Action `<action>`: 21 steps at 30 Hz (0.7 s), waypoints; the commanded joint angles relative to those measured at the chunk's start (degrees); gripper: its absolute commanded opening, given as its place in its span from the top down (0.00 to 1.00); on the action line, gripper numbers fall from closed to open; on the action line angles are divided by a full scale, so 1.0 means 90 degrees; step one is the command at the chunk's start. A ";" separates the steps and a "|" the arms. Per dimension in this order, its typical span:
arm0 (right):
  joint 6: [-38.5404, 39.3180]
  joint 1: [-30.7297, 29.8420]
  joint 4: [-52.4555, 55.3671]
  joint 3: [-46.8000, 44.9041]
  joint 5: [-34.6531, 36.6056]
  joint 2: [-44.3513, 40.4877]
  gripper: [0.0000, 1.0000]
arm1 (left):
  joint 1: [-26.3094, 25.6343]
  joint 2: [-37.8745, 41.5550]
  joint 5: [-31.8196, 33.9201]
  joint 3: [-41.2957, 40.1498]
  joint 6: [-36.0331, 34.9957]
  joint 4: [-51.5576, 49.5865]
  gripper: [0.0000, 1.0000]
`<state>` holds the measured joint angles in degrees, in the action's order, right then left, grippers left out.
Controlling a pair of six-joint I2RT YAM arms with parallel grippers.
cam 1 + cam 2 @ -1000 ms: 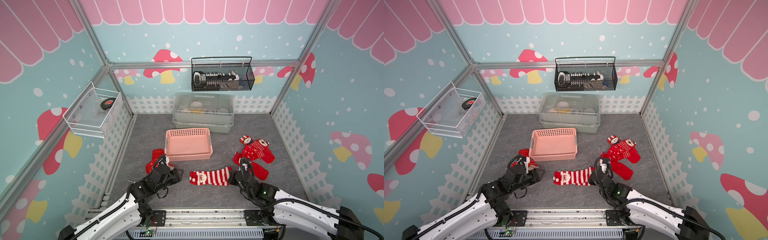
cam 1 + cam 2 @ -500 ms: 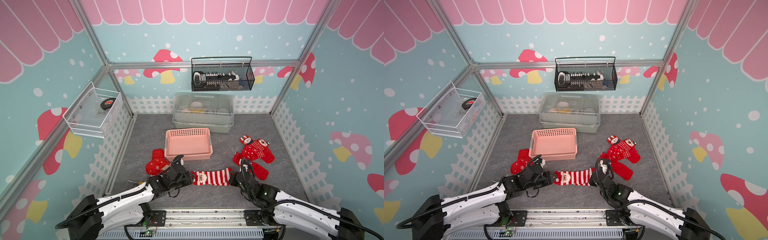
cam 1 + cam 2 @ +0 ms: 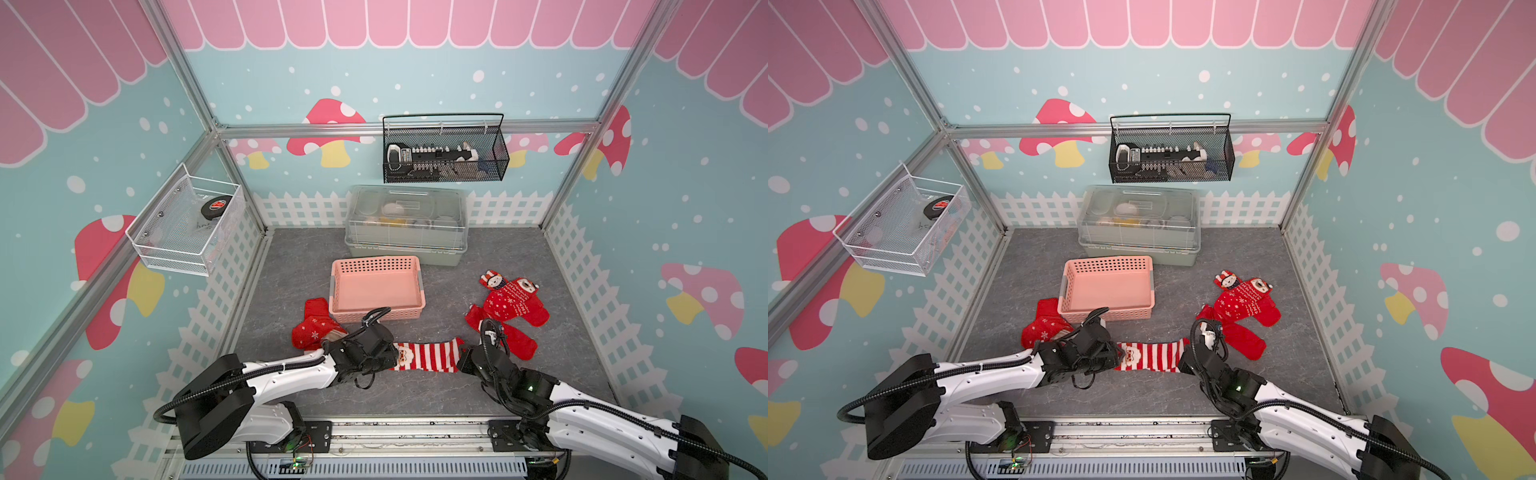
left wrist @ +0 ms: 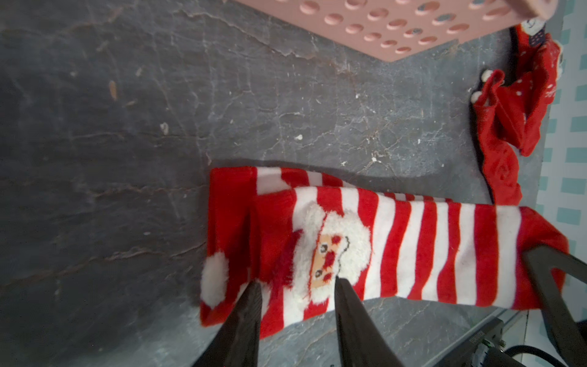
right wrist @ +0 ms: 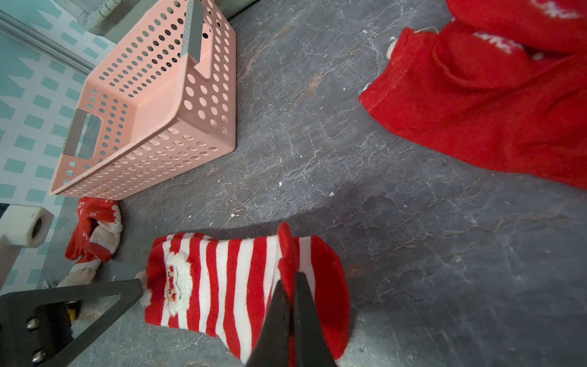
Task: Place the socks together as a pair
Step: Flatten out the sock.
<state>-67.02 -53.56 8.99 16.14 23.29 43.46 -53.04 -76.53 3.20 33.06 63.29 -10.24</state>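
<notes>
Left wrist view: the left gripper (image 4: 297, 284), fingers apart astride the Santa cuff (image 4: 330, 248) at nine o'clock on the striped socks (image 4: 428, 248), should catch both layers while the right gripper (image 5: 290, 279) clamps the three-o'clock toe.

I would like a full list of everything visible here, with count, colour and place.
basket: one, pink, centre
striped Santa socks: two, red-white, stacked, front centre
snowflake socks: count unclear, red, left of basket
face-cuff socks: several, red, heaped at right
lidded box: one, clear, behind basket
mesh basket: one, black, hung at back
wire tray: one, white, hung at left
disc: one, black, in wire tray
left gripper: one, black, open over Santa cuffs
right gripper: one, black, shut on striped toes
</notes>
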 commanded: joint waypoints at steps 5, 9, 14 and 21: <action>-0.0306 0.0041 -0.0023 -0.0176 0.0042 -0.0089 1.00 | -0.0032 -0.0177 0.0441 0.0080 0.0195 -0.0005 0.61; -0.0382 0.0036 -0.0023 -0.0259 0.0117 -0.0085 1.00 | -0.0028 -0.0230 0.0652 -0.0025 0.0224 0.0027 0.61; -0.0397 0.0042 -0.0024 -0.0289 0.0122 -0.0085 1.00 | -0.0032 -0.0228 0.0789 0.0018 0.0128 -0.0161 0.60; -0.0467 0.0041 -0.0023 -0.0290 0.0112 -0.0059 1.00 | -0.0028 -0.0288 0.0540 -0.0302 0.0254 0.0328 0.60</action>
<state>-69.54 -53.56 8.93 14.20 23.38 43.29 -53.06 -78.35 8.29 31.86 64.14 -9.89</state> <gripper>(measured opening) 0.053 0.402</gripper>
